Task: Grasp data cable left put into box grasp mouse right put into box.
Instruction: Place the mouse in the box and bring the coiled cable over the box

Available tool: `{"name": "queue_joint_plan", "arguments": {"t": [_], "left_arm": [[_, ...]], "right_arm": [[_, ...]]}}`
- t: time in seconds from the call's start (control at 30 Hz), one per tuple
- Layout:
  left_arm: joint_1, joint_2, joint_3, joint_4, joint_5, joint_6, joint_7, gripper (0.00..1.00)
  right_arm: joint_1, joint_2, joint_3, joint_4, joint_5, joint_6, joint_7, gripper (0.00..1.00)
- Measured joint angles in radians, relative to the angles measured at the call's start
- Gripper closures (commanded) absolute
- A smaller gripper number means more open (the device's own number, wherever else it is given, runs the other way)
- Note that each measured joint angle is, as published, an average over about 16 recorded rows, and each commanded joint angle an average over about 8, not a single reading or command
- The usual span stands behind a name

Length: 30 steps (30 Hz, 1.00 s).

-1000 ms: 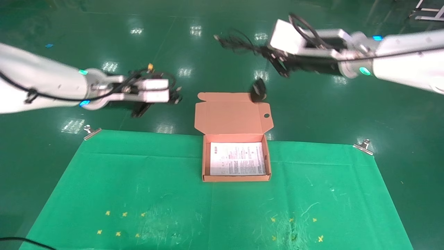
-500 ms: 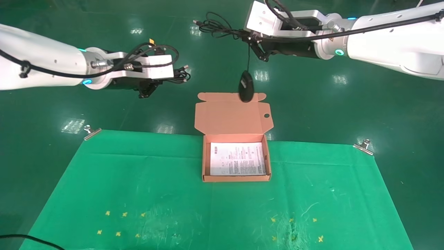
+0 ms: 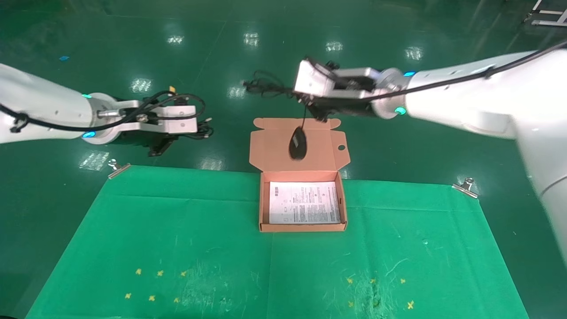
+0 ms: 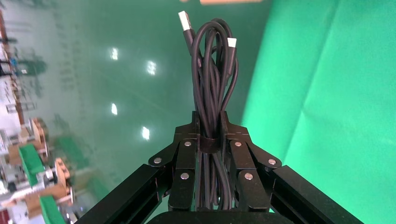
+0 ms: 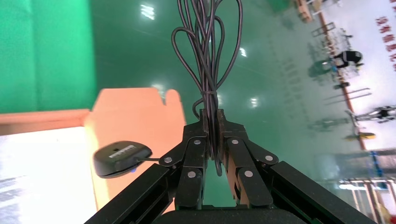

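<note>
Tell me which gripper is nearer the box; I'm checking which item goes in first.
Right. The right gripper hangs above the box's open lid, dangling the mouse by its cord. The left gripper holds the data cable farther off, left of the box.

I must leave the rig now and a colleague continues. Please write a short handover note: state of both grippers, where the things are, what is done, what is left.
Left gripper: shut on the data cable, held in the air left of the box, off the green mat.
Right gripper: shut on the mouse's bundled cord; the mouse hangs by its cord in front of the open lid flap.
Box: open on the mat, holding only a white printed sheet.
Done: both items grasped and lifted.
Left: put the cable and the mouse into the box.
</note>
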Motion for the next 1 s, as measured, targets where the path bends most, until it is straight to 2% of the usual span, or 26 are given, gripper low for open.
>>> {"name": "queue_joint_plan", "arguments": {"t": [0.43, 0.9, 0.93, 1.0], "left_arm": [[0.007, -0.040, 0.020, -0.105, 0.081, 0.110, -0.125, 1.00], [0.012, -0.045, 0.021, -0.131, 0.095, 0.123, -0.149, 1.00], [0.012, -0.045, 0.022, -0.131, 0.095, 0.124, -0.150, 1.00], [0.012, -0.045, 0.022, -0.132, 0.095, 0.124, -0.150, 1.00]], "right_arm": [[-0.071, -0.032, -0.112, -0.036, 0.078, 0.032, 0.026, 1.00], [-0.142, -0.035, -0.279, -0.112, 0.175, 0.107, 0.229, 1.00], [-0.145, -0.034, -0.290, -0.118, 0.178, 0.113, 0.241, 0.96], [-0.148, -0.032, -0.311, -0.128, 0.181, 0.121, 0.263, 0.72]]}}
